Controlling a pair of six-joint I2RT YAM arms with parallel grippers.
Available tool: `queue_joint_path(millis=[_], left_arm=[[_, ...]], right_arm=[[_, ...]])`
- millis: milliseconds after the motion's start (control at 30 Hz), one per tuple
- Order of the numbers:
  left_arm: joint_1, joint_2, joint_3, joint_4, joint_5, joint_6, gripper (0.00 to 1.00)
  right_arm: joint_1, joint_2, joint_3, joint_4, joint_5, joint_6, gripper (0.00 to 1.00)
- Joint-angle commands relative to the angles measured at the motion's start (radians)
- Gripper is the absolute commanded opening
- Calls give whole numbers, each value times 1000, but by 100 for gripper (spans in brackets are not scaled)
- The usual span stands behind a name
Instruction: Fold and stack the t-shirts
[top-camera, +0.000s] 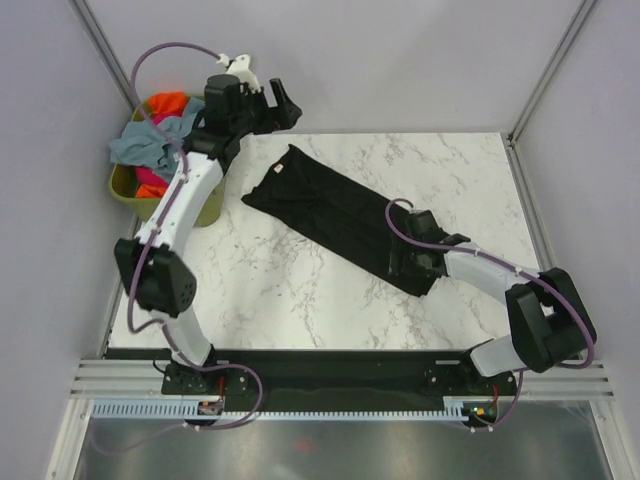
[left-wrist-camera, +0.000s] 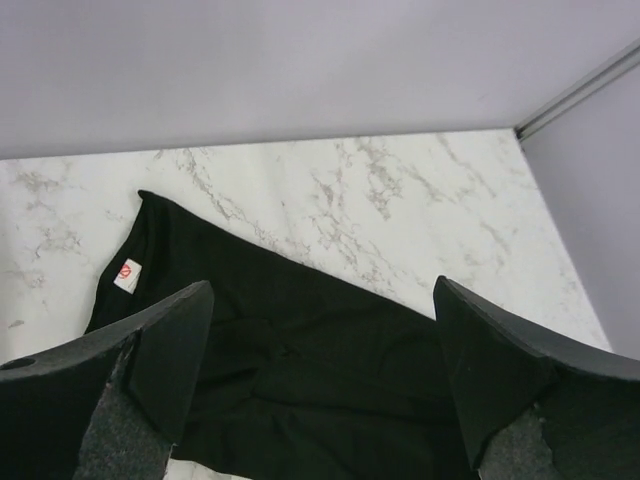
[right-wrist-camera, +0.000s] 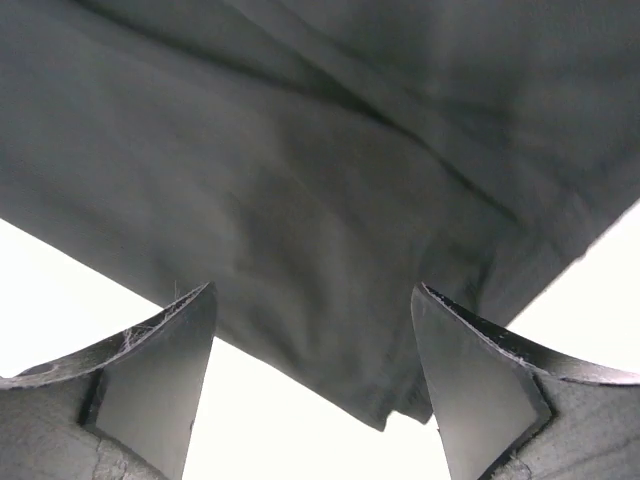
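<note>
A black shirt (top-camera: 330, 205) lies on a marble table (top-camera: 290, 290); left claw (left-wrist-camera: 320, 300) and right claw (right-wrist-camera: 315, 300) hang spread over its ends.

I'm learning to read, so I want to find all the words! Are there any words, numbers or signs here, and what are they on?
White tag on the black shirt: a small red round sign. Any letters on it are too small to read.
Everywhere else, in all three views: no words or numbers that can be read.
</note>
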Motion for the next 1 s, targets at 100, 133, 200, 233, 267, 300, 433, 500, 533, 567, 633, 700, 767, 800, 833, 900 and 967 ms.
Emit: queue_joint_path(millis=[100, 133, 200, 233, 267, 300, 433, 500, 533, 567, 633, 700, 767, 800, 833, 900, 967], left_arm=[[4, -282, -368, 18, -38, -79, 94], [4, -313, -412, 26, -39, -91, 94], [4, -374, -533, 59, -41, -97, 94], [4, -425, -568, 69, -42, -106, 94], [6, -451, -599, 75, -43, -108, 94], [6, -473, -648, 75, -43, -108, 93], [6, -574, -730, 61, -50, -105, 93], [6, -626, -756, 50, -53, -102, 94], [6, -642, -759, 35, -52, -100, 94], [6, -668, -763, 27, -49, -97, 95], [6, -686, -760, 0, -49, -83, 95], [7, -714, -759, -39, -53, -74, 95], [7, -737, -760, -74, -64, -57, 95], [9, -758, -768, -85, -69, -54, 95], [9, -770, -771, -97, -72, -41, 96], [10, -792, -780, -138, -88, -27, 97], [12, -817, -780, -174, -93, -8, 98]], right_arm=[[41, -73, -101, -48, 96, 83, 84], [41, -67, -111, -42, 92, 89, 84], [55, -50, -140, -16, 64, 102, 75], [61, -44, -145, -10, 59, 112, 73], [74, -35, -150, -6, 58, 118, 67], [103, -30, -150, -2, 53, 137, 64], [242, -4, -136, 4, 38, 232, 59], [360, 16, -141, 50, 10, 339, 59], [408, 40, -139, 70, -2, 385, 59], [461, 59, -125, 90, -11, 423, 59], [638, 112, -81, 142, -13, 523, 59], [800, 230, 54, 161, -26, 554, 60], [891, 361, 239, 159, -48, 534, 63], [952, 399, 302, 115, -51, 525, 64], [971, 453, 356, 89, -40, 516, 69], [982, 464, 433, 46, -5, 496, 74], [965, 432, 456, 23, 25, 455, 85]])
